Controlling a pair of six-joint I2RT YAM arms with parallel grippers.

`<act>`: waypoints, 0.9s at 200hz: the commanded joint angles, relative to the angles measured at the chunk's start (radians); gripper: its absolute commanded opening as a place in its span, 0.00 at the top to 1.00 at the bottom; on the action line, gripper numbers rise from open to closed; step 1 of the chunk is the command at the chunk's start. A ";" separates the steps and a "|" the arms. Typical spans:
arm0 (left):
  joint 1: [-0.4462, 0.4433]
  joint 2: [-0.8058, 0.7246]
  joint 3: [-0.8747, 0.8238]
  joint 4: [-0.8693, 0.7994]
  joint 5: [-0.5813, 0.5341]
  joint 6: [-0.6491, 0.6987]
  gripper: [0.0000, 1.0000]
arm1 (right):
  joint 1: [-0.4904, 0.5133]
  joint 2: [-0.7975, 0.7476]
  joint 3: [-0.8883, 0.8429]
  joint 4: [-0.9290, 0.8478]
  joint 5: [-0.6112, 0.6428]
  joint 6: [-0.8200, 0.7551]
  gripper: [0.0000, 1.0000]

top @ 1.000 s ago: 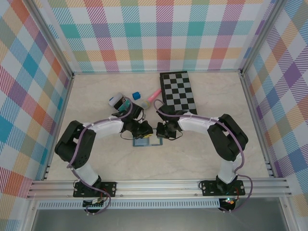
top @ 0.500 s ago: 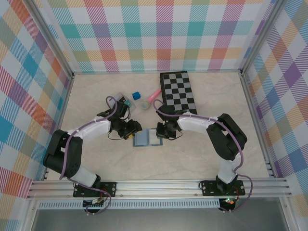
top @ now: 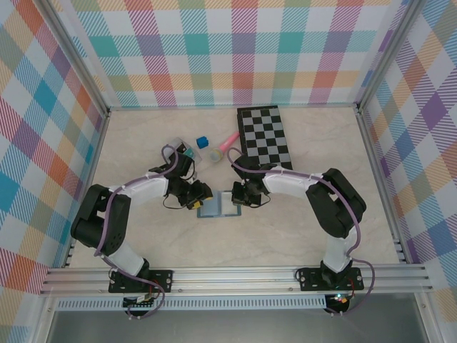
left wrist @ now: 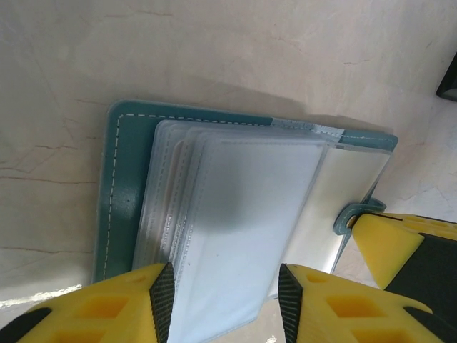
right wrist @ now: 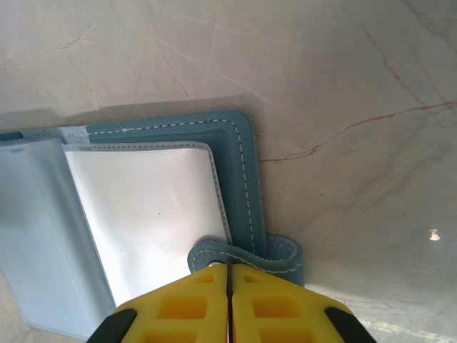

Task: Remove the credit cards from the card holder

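Card holder (top: 219,207) lies open and flat on the worktop (top: 285,229), near the middle, between the two arms and a little in front of the chessboard (top: 265,137). Its teal-blue cover (left wrist: 128,186) faces down and a fan of cloudy clear sleeves (left wrist: 243,214) faces up. Whether cards sit in those sleeves cannot be told.

The left gripper (top: 198,199) is at the holder's left edge. In the left wrist view its yellow fingers (left wrist: 107,311) stand moderately apart, and the near edge of the sleeves lies in the gap between them (left wrist: 223,300); nothing is clamped.

The right gripper (top: 239,200) is at the holder's right edge. From the right wrist camera its fingertips (right wrist: 230,286) are pressed together, with the holder's small closing strap (right wrist: 246,254) curling up off the cover and pinched at their tips. The same strap (left wrist: 350,214) shows in the left wrist view beside a yellow finger of the right gripper.
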 commanded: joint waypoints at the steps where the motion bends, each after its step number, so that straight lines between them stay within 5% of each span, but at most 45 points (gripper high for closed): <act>1: 0.002 0.020 -0.013 0.021 0.033 0.012 0.58 | -0.003 0.032 0.012 -0.047 0.000 0.006 0.91; 180: -0.046 0.095 0.057 0.066 0.168 0.015 0.57 | -0.002 0.078 0.026 -0.062 -0.025 0.007 0.90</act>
